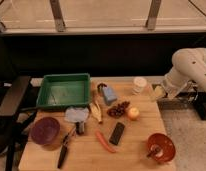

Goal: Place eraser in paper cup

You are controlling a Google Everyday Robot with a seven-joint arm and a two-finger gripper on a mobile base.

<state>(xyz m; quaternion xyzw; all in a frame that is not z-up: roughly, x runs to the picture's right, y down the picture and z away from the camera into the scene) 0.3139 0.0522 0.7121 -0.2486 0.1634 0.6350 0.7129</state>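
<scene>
The eraser [116, 133] is a flat black slab lying on the wooden table [131, 155], near the front middle, beside an orange carrot [104, 141]. The paper cup [139, 85] is small and cream-white and stands upright near the table's back right edge. My gripper [159, 93] hangs at the table's right edge, just right of the cup and far from the eraser. The white arm [188, 70] rises behind it at the right.
A green tray [64, 90] sits at the back left. A purple bowl [45, 130], a black-handled knife [63, 151], an orange-red bowl [161, 147], a blue-grey block [109, 94], grapes [118, 108], a banana [96, 112] and an apple [132, 113] lie around the eraser.
</scene>
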